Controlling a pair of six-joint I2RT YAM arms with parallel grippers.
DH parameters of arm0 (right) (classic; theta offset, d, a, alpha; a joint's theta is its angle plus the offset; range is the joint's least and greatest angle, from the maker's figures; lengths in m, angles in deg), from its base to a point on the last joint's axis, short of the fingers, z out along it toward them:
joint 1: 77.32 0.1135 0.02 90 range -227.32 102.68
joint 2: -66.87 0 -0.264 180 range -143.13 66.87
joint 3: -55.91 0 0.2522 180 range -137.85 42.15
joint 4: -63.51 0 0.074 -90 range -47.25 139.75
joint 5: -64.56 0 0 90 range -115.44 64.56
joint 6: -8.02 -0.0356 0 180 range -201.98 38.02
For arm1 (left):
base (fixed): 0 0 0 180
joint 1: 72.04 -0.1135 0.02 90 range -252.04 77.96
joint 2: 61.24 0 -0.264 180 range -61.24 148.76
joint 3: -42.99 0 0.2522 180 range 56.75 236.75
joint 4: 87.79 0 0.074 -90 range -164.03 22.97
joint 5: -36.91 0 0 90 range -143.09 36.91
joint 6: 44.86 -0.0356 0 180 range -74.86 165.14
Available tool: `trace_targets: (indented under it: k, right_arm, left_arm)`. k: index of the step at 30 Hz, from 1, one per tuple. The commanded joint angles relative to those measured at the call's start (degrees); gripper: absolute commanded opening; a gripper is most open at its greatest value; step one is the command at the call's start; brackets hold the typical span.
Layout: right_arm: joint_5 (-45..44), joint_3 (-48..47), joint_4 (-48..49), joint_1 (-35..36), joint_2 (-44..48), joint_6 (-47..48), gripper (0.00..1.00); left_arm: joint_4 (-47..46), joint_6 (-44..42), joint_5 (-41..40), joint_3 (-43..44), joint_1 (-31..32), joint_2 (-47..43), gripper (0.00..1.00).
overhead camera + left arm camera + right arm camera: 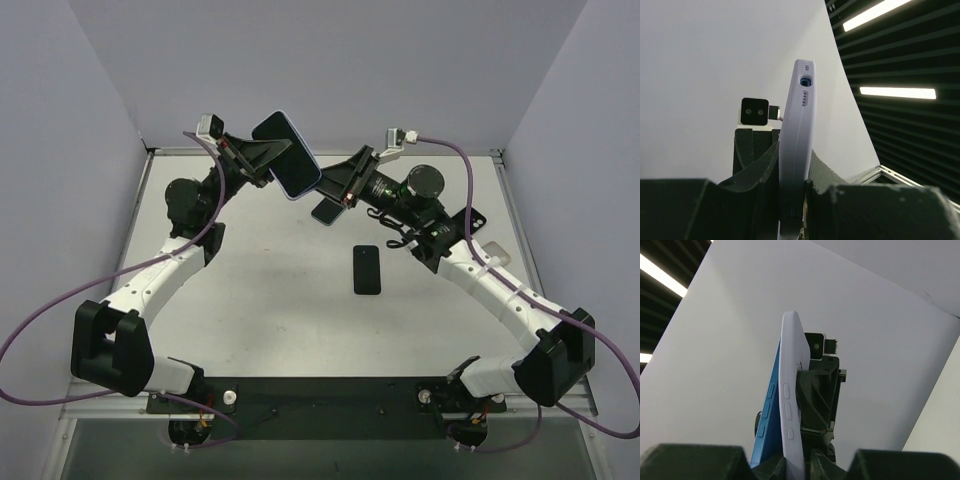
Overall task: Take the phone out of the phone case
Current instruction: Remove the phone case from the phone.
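Your left gripper (792, 192) pinches the lilac phone case (797, 130) edge-on, held aloft toward 12 o'clock of the table (250, 300). Your right gripper (790, 462) nips the opposite edge, where the blue phone (767, 412) tilts out on the case's upper side.

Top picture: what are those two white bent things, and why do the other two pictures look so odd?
They are two robot arms bolted to a table, filmed from above. The other pictures come from a camera on each wrist, looking along its fingers. The left gripper and the right gripper are shut on a pale phone case, held aloft between them. The right wrist picture shows a blue phone standing partly out of the case. Three dark phone-shaped slabs lie on the table.
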Motion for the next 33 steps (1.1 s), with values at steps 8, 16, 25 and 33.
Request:
trace_targets:
  k: [8, 16, 25, 33]
  right_arm:
    - [8.3, 6.9, -18.7, 2.1, -9.3, 3.8, 0.00]
    - [-2.5, 18.5, -21.8, -1.9, 2.4, 4.7, 0.00]
    - [-18.2, 18.0, -38.3, -2.6, 12.6, 13.4, 0.00]
    - [-30.5, 14.7, -49.3, -2.0, 15.9, 20.8, 0.00]
  left_arm:
    - [-19.1, 5.7, 13.8, 2.2, 8.6, 3.0, 0.00]
    - [-24.4, 6.8, 14.7, -4.3, 9.7, 9.5, 0.07]
    - [-10.0, -6.9, 20.0, -10.8, 10.4, 9.7, 0.63]
    - [-3.1, -12.6, 22.3, -15.1, 9.9, 10.6, 0.84]
